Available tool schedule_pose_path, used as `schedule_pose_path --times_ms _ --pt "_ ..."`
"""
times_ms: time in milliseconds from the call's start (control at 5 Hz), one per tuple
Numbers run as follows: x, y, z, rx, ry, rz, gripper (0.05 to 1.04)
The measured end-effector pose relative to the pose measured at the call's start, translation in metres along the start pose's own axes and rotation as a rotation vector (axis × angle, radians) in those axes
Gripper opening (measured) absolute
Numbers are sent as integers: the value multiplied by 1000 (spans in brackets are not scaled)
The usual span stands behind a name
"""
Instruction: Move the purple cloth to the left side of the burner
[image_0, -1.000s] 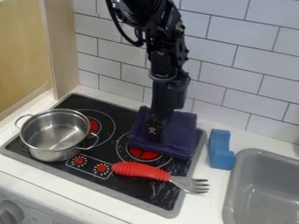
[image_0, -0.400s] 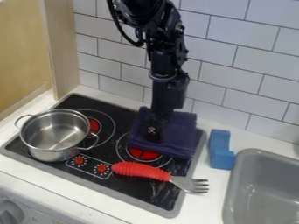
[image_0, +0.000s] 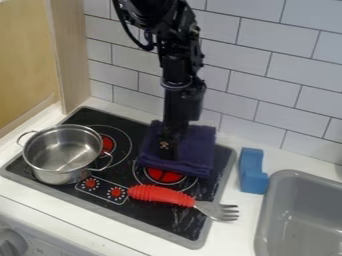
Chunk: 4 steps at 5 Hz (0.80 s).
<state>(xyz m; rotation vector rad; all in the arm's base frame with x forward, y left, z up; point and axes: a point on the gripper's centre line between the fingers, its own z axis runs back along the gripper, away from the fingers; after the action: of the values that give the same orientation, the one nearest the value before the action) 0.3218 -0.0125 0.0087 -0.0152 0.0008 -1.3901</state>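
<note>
The black gripper (image_0: 168, 150) hangs straight down at the left part of the purple cloth, its lower end against the fabric. Folded into a thick square, the purple cloth (image_0: 194, 152) lies on the back right of the black stove, over the rear part of the right burner (image_0: 164, 175). The front of that burner's red centre shows below the cloth's front edge. How the fingertips stand on the fabric cannot be made out.
A metal pot (image_0: 62, 155) stands on the stove's left side. A red-handled fork (image_0: 177, 198) lies along the front right, its tines beyond the stove edge. The blue block (image_0: 252, 171) and grey sink (image_0: 300, 215) are at the right; a tiled wall rises behind.
The gripper and the purple cloth have shifted together a little to the left. More of the stove's right side now shows beside the cloth.
</note>
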Motion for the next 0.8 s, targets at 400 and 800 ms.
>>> schedule_pose_path --times_ms 400,800 --pt "-24 4 0 -3 -2 42 999" --pt "-67 6 1 -12 1 119 999"
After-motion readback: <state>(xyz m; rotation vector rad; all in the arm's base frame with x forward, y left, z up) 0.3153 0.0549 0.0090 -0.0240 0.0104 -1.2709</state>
